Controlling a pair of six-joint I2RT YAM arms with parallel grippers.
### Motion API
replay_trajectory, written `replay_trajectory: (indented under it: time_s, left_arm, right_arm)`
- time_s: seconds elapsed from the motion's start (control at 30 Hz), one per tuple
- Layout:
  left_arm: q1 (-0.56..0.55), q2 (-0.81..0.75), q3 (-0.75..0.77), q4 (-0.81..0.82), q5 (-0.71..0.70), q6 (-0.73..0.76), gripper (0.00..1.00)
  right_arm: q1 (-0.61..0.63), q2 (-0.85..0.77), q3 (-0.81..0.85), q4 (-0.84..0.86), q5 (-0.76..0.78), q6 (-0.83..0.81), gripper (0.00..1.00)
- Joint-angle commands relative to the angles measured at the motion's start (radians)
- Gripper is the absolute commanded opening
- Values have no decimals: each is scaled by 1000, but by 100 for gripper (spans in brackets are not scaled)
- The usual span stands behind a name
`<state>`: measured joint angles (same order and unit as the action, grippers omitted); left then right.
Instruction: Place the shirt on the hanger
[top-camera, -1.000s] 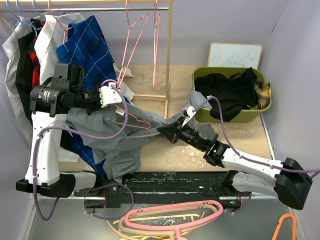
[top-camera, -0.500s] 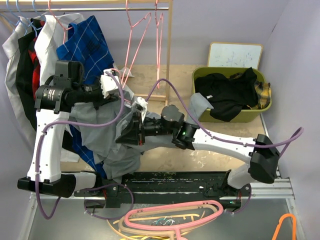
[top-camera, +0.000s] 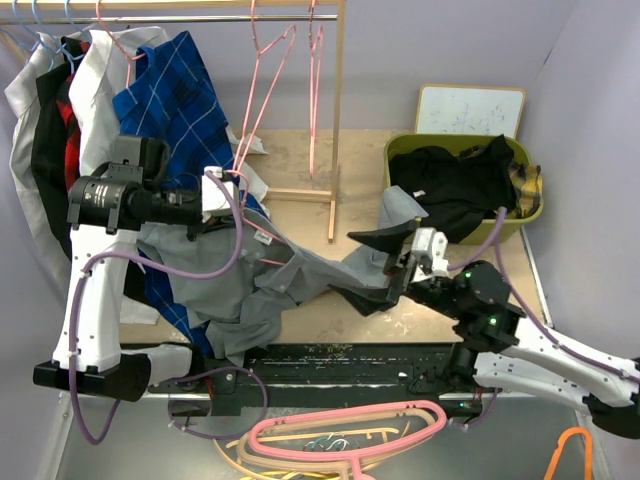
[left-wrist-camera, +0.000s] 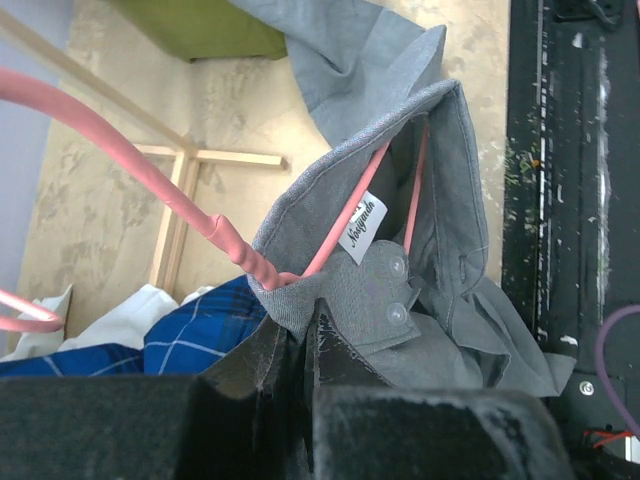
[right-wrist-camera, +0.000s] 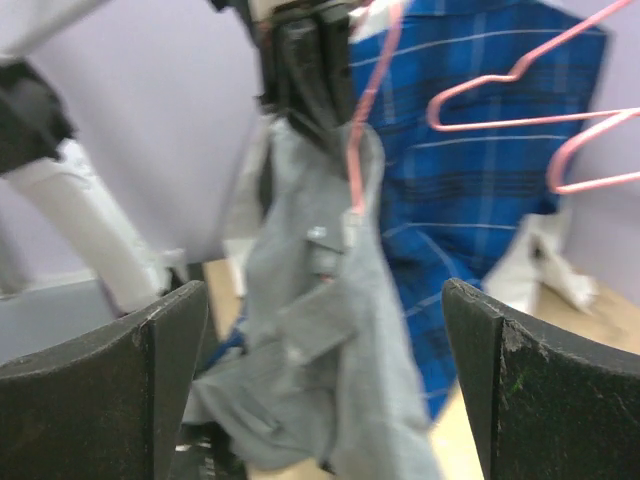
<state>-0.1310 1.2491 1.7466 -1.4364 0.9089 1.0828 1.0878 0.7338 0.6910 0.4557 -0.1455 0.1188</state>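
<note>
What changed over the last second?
The right end effector reached left into the shirt, then pulled back to the right and is now open, holding nothing. The left end effector stays shut on the shirt, with the hanger threaded inside.

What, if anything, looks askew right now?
The shirt hangs crooked. Its collar is bunched around the hanger where the left gripper pinches it, and the rest sags in a twisted heap, with one sleeve trailing toward the bin.
</note>
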Motion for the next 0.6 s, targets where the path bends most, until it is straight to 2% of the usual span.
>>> replay_trajectory:
  time_s: [0.0,0.13,0.23,0.27,0.33,0.37,0.47,0.5,0.57]
  left_arm:
    - [4,6,22,-111,114,155,0]
    - [-12,9,22,-113,146,163,0]
    - [-18,16,31,-113,160,163,0]
    - [-18,18,37,-113,165,159,0]
    - [-19,20,48,-113,173,147,0]
    - [-20,19,51,-113,175,143,0]
    - [-21,17,56,-113,181,133,0]
    - [-21,15,56,-113,184,131,0]
    - [-21,14,49,-112,187,126,0]
  right_arm:
    - [-1,-63,30,-293,186,-238,100]
    - [-1,-7,52,-397,100,-257,97]
    - [-2,49,57,-382,53,-255,88]
    - [-2,67,55,-360,58,-254,81]
    - [-2,94,45,-316,83,-259,53]
    - [-2,103,37,-289,88,-260,43]
    - [-5,131,21,-226,65,-264,39]
    - [-6,143,23,-213,50,-262,33]
    - [-9,171,34,-182,19,-254,9]
